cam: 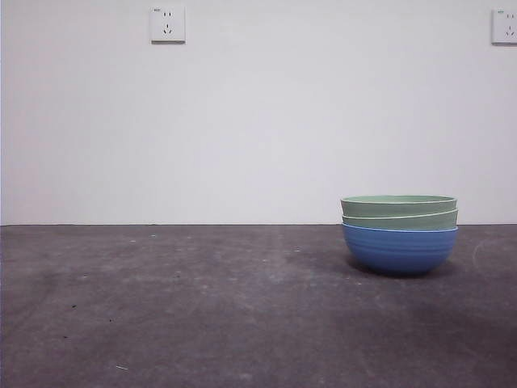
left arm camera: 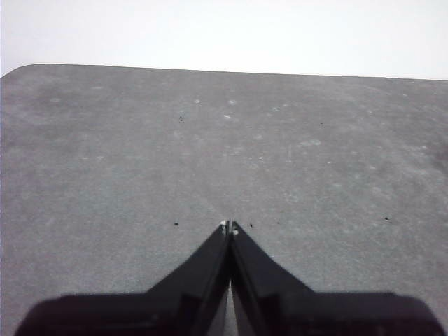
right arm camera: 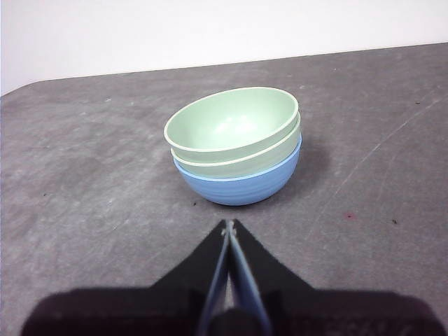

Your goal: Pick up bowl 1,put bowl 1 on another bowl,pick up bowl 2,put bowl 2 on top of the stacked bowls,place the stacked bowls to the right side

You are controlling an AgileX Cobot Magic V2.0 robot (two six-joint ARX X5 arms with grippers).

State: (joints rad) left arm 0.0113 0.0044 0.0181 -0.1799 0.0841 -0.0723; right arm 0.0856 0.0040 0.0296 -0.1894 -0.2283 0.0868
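A bare test room or lab is indicated by a scuffed grey tabletop [cam: 202, 307], a plain white wall [cam: 258, 121] and two wall sockets [cam: 167, 24].

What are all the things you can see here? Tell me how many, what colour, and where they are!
blue bowl: one, blue with faint ribs, at the bottom of the stack, standing on the table toward the right of the front view.
green bowls: two, pale green, nested one inside the other in the blue bowl; the top one is empty.
table: one, dark grey and scuffed, under everything.
wall: one, white, behind the table.
wall sockets: two, white, high on the wall, one left of centre and one at the right edge.
left gripper: one, black, jaws shut, over bare table with nothing in it.
right gripper: one, black, jaws shut, apart from the stack, pointing at it.
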